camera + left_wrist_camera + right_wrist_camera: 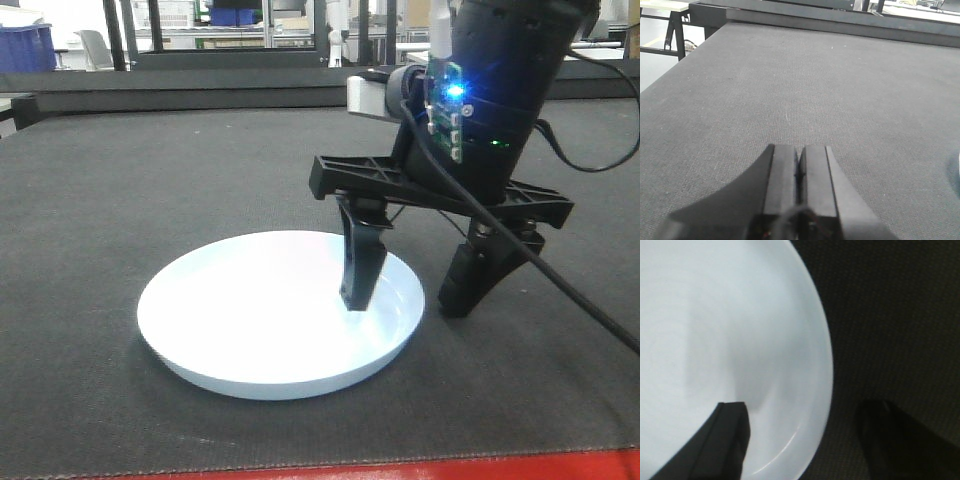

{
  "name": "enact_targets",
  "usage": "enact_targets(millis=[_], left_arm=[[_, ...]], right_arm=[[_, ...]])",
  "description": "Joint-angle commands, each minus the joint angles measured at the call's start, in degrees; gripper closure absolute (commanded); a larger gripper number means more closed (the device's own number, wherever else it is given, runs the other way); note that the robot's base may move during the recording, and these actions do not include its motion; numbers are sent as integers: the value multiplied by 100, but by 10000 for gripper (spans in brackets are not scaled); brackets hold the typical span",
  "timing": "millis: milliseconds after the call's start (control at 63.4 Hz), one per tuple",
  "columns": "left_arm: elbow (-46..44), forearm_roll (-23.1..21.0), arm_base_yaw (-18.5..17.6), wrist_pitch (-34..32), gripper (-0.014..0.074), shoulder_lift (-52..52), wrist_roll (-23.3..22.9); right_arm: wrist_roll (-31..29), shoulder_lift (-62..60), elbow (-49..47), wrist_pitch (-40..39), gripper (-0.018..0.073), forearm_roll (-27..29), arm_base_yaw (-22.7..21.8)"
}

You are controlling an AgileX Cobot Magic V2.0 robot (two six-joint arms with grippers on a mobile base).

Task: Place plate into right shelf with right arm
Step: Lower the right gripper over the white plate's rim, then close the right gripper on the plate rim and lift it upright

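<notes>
Right gripper [408, 298] spread wide, straddling the plate [255, 310] rim: looks stiff, slick, light, so pinch that edge. Left gripper [800, 170] closed, empty.

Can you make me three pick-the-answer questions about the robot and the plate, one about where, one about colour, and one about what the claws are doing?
1. Where is the plate?
A. on the dark grey table mat
B. on a shelf
C. held up in the air

2. What colour is the plate?
A. red
B. white
C. black

3. How is the right gripper set?
A. shut tight away from the plate
B. open, one finger inside the plate's rim and one outside
C. lifting the plate

Answers:
1 A, the plate lies flat on the mat.
2 B, it shows white in both the front and right wrist views.
3 B, the fingers straddle the rim, while the left gripper is shut over bare mat.
</notes>
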Motion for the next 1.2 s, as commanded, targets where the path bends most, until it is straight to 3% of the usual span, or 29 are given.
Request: enact_targets(millis=[0,174,284,679,1184], left_arm=[[54,1,-10,-513,643,-20,-34],[54,1,-10,-513,643,-20,-34],[54,1,-10,-513,643,-20,-34],[54,1,-10,-513,643,-20,-34],[54,1,-10,-513,643,-20,-34]], right_arm=[[2,-216,-181,2,148,66,13],[2,-216,-181,46,397,66,13],[2,-216,-181,64,500,-35,13],[4,-811,-188,299,490,-939,13],[205,-4153,-162,-289,490,-2262,13]])
